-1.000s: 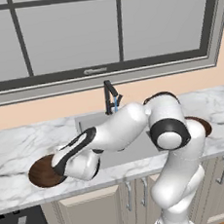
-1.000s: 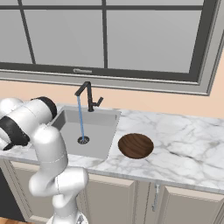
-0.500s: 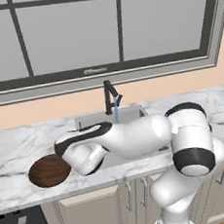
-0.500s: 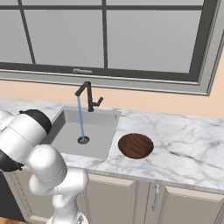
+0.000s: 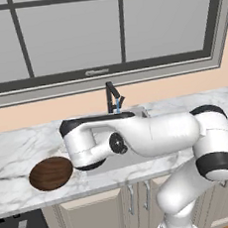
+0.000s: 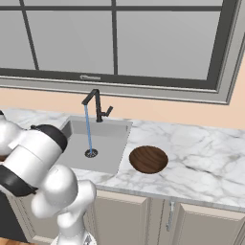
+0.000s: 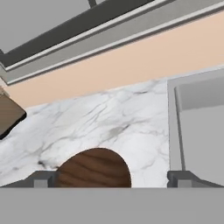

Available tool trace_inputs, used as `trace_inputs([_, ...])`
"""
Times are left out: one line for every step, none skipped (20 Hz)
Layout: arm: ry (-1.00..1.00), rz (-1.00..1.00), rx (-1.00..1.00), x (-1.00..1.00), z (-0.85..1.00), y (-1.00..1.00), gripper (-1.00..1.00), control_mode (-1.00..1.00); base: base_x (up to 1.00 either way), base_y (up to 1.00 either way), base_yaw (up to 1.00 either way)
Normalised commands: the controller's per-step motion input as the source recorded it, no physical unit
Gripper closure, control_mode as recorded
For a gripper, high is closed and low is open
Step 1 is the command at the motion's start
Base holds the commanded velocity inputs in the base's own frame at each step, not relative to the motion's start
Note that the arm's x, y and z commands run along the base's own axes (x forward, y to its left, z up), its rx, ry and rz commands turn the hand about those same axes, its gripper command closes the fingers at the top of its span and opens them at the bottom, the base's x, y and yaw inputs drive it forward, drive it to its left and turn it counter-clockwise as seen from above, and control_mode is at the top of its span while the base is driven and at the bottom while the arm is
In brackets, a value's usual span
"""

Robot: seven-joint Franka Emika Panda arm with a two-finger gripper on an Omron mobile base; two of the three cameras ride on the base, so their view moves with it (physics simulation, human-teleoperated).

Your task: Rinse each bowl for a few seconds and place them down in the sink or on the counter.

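Note:
One dark-brown wooden bowl [image 5: 51, 173] rests on the white marble counter [image 5: 10, 147] left of the sink [image 5: 118, 161]. My arm reaches across the basin, and its hand hangs just right of this bowl. In the hand view my gripper [image 7: 113, 179] is open, and the bowl [image 7: 94, 168] lies low between the two fingertips [image 7: 41, 179], untouched. A second bowl [image 6: 148, 159] sits on the counter [image 6: 206, 153] right of the sink [image 6: 103, 143]. Nothing is held.
The black faucet [image 6: 98, 105] runs a thin stream of water [image 6: 88, 129] onto the drain [image 6: 91, 153]. A brown wooden object [image 7: 8, 113] lies on the counter at the left edge of the hand view. A window and a peach wall close off the back.
The hand has drawn back to the right, off the left bowl, which now shows whole. The elbow has swung further to the right. Jaws stayed open; neither bowl moved.

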Motion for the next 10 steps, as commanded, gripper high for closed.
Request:
trace_inputs([0.0, 0.06, -0.09, 0.0, 1.0, 0.2, -1.0, -1.0, 0.0, 0.0, 0.0])
trace_inputs([0.0, 0.04, -0.08, -0.01, 1.0, 0.22, -1.0, -1.0, 0.0, 0.0, 0.0])
trace_inputs([0.0, 0.0, -0.06, -0.06, 1.0, 0.21, -1.0, -1.0, 0.0, 0.0, 0.0])
trace_inputs([0.0, -0.05, -0.04, -0.09, 0.88, 0.19, -1.0, -1.0, 0.0, 0.0, 0.0])
trace_inputs([-0.01, -0.13, -0.03, -0.16, 0.84, 0.14, -1.0, -1.0, 0.0, 0.0, 0.0])
trace_inputs([0.0, -0.21, 0.0, -0.17, 0.74, 0.08, -1.0, -1.0, 0.0, 0.0, 0.0])
trace_inputs([0.0, -0.25, 0.0, -0.18, 0.78, 0.06, -1.0, -1.0, 0.0, 0.0, 0.0])
trace_inputs([0.0, -0.27, 0.0, -0.24, 0.72, 0.04, -1.0, -1.0, 0.0, 0.0, 0.0])
trace_inputs([0.0, -0.3, 0.0, -0.21, 0.68, 0.01, -1.0, -1.0, 0.0, 0.0, 0.0])
trace_inputs([0.0, -0.32, 0.03, -0.25, 0.63, 0.0, -1.0, -1.0, 0.0, 0.0, 0.0])
